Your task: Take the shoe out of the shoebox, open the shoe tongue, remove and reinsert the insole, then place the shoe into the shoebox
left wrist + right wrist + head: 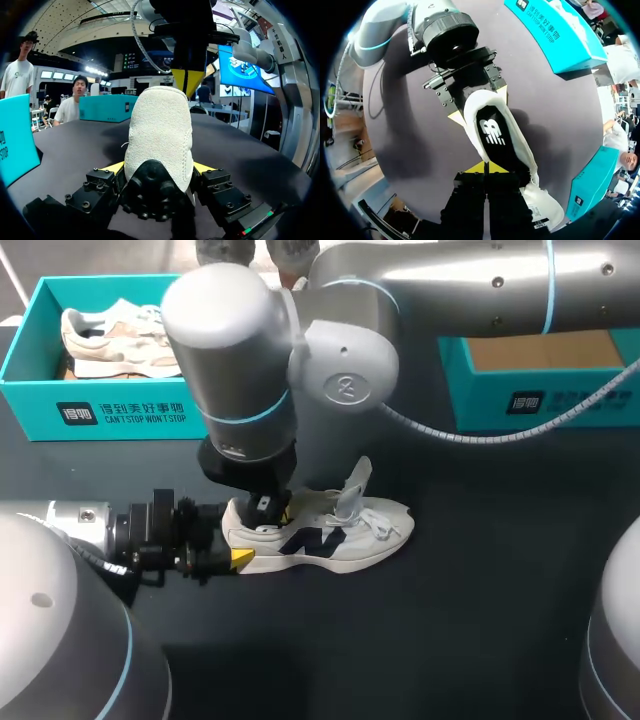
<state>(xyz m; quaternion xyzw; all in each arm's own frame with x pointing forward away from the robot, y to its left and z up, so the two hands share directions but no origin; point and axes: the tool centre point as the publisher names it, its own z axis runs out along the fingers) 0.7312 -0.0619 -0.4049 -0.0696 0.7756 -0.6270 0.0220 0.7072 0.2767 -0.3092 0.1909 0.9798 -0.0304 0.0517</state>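
Left gripper (158,169) clamped the shoe (345,532) by its heel from 9 o'clock; right gripper (485,168), tips pinched shut on nothing visible, probably needed to press the insole (492,134) flat, gently

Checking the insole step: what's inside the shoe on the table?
A black insole with a white logo lies inside the shoe. Its front part is covered by the shoe's upper.
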